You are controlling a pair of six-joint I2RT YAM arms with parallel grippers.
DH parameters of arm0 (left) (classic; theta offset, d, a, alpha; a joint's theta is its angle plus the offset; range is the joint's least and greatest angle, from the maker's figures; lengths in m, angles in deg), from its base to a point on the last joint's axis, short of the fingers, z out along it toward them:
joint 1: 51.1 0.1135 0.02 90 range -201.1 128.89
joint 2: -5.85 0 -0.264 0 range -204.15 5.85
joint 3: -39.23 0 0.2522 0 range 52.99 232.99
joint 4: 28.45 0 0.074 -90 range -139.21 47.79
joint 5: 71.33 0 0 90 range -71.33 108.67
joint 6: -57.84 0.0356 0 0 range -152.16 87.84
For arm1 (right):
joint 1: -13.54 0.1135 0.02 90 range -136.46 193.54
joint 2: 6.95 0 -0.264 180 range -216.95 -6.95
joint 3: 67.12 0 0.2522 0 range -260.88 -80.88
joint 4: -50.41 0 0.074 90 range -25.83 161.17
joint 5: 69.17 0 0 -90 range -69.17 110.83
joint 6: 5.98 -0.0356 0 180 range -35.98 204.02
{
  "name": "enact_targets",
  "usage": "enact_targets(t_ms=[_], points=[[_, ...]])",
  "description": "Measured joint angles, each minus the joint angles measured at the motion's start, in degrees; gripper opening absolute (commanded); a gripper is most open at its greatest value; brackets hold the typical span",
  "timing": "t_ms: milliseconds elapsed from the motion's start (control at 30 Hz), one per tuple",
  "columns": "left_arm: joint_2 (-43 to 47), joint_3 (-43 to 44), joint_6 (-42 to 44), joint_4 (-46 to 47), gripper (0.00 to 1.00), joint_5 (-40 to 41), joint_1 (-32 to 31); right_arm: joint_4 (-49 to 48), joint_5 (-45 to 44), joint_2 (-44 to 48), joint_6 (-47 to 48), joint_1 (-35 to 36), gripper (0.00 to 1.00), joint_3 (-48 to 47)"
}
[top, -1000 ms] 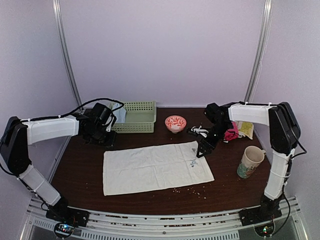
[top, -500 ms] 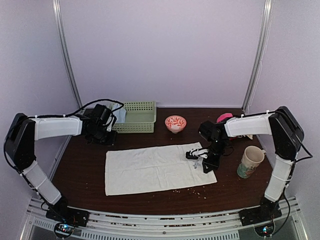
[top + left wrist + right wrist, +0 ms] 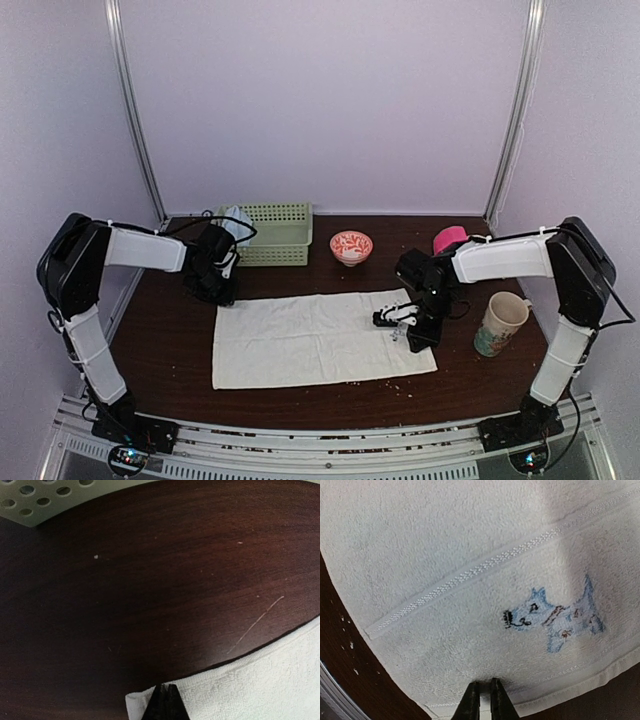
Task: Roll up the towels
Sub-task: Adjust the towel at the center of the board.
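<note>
On the dark wood table (image 3: 160,335), left end effector (image 3: 165,703) and right end effector (image 3: 484,696) rest closed against the towel (image 3: 300,342).

Top view is evenly and softly lit, with a faint purple cast. Wrist views are sharp but bowed at the edges. The table (image 3: 150,580) is dimmed at left; the towel (image 3: 470,555) is softly shadowed at right.
</note>
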Motion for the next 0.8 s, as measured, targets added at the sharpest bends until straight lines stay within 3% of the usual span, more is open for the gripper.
enact_targets(t_ms=[167, 300, 333, 367, 433, 500, 567, 667, 800], points=[[-1.77, 2.58, 1.36, -0.09, 0.00, 0.96, 0.11, 1.99, 0.48, 0.04, -2.08, -0.20, 0.31, -2.34], [0.11, 4.28, 3.82, -0.90, 0.00, 0.48, 0.35, 4.37, 1.75, 0.07, -3.50, -2.49, 0.49, -10.62], [1.31, 4.70, 4.68, -1.38, 0.03, 0.22, 0.39, 4.70, 2.21, 0.09, -3.85, -3.63, 0.55, -13.25], [2.93, 5.20, 5.60, -1.62, 0.16, 0.07, 0.39, 4.79, 2.47, 0.13, -4.33, -4.96, 0.64, -15.82], [5.88, 6.49, 7.50, -1.99, 0.41, -0.04, 0.39, 4.22, 2.51, 0.63, -5.68, -7.76, 0.97, -20.22], [8.94, 8.33, 8.92, -1.92, 0.60, -0.28, 0.55, 3.04, 1.51, 2.05, -7.17, -10.29, 1.00, -23.12], [11.37, 9.46, 10.10, -0.98, 0.69, -0.79, 1.07, 1.92, 0.57, 3.26, -8.72, -13.09, 1.00, -25.57], [13.92, 9.14, 10.73, 0.98, 0.68, -1.92, 2.78, 1.75, 3.69, 2.01, -10.73, -17.20, 0.98, -29.90], [14.21, 6.91, 9.73, 2.12, 0.60, -2.78, 6.40, 3.56, 8.41, -5.44, -9.33, -20.65, 0.77, -33.92]])
